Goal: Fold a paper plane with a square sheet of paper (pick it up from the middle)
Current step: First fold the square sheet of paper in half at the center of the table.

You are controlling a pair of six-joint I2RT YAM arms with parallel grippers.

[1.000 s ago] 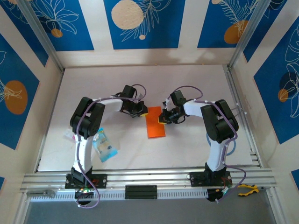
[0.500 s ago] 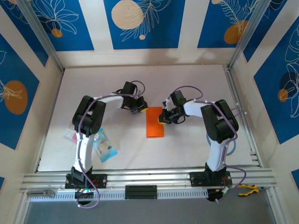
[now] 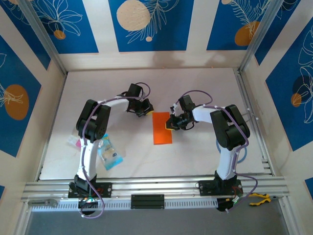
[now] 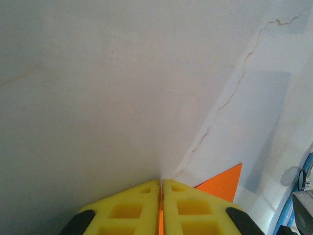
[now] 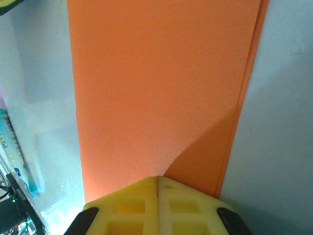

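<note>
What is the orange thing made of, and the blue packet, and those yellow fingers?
The orange sheet looks like thin matte paper: flat, with a crisp folded layer. The blue packet seems to be shiny, partly see-through plastic film. The right gripper has yellow fingers that look like moulded plastic, maybe rubbery, with square pockets.

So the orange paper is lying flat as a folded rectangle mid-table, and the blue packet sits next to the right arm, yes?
Not quite. The blue packet lies next to the left arm, not the right one; the top external view shows it. The rest holds: the orange paper lies flat as a folded rectangle in the middle of the table.
</note>
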